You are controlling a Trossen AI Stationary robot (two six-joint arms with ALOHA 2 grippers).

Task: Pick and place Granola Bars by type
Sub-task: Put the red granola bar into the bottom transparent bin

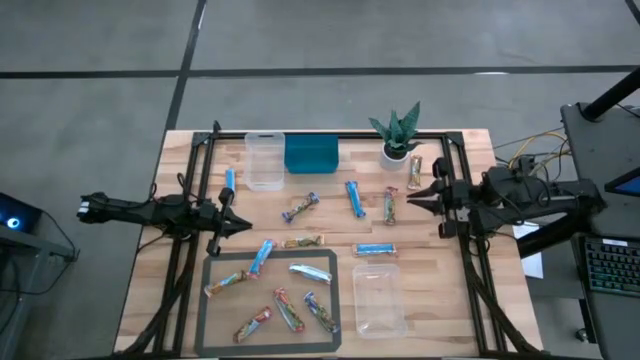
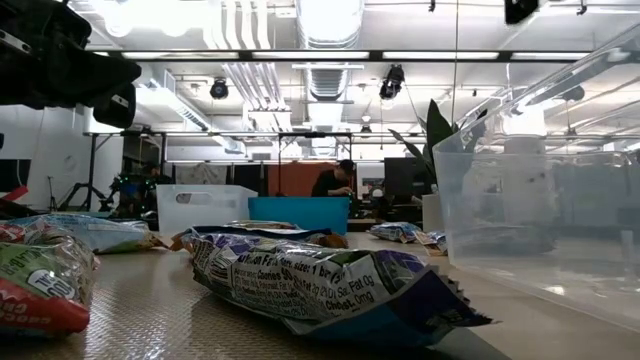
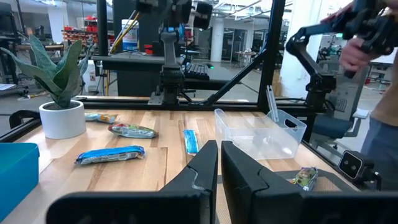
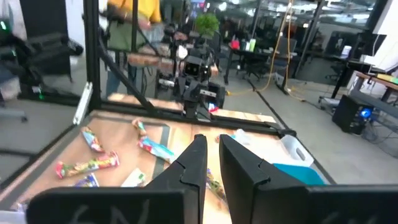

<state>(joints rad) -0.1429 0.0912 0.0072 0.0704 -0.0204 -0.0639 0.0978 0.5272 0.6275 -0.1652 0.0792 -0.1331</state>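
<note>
Granola Bars (image 1: 299,209) lie scattered across the counter (image 1: 470,300): several loose in the middle strip, about six more on the dark mat (image 1: 208,330) at the near-left. Two clear tubs (image 1: 264,160) and a teal bin (image 1: 311,154) wait, nothing sorted in yet as far as visible.

Left end effector (image 1: 243,224) hovers at the left edge, fingers pinched together, holding nothing. Right end effector (image 1: 411,196) hovers at the right side; its fingers show a narrow slit in the right wrist view, can't tell if parting or clenched, nothing between them.

Key relation: the green/red bar (image 1: 389,205) lies just beside the right end effector's tip, toward counter centre, long axis running front-to-back, across the arm's reach line. A blue bar (image 1: 354,198) sits just past it, tilted slightly. Right arm is clearly nearer these two. The brown bar (image 1: 414,172) by the potted plant (image 1: 396,132) is also right-arm side. The left arm is nearer the small blue bar (image 1: 229,179) and the mat group.

Likely next: right arm takes the green/red bar, with wrist turned to pinch across its width.
</note>
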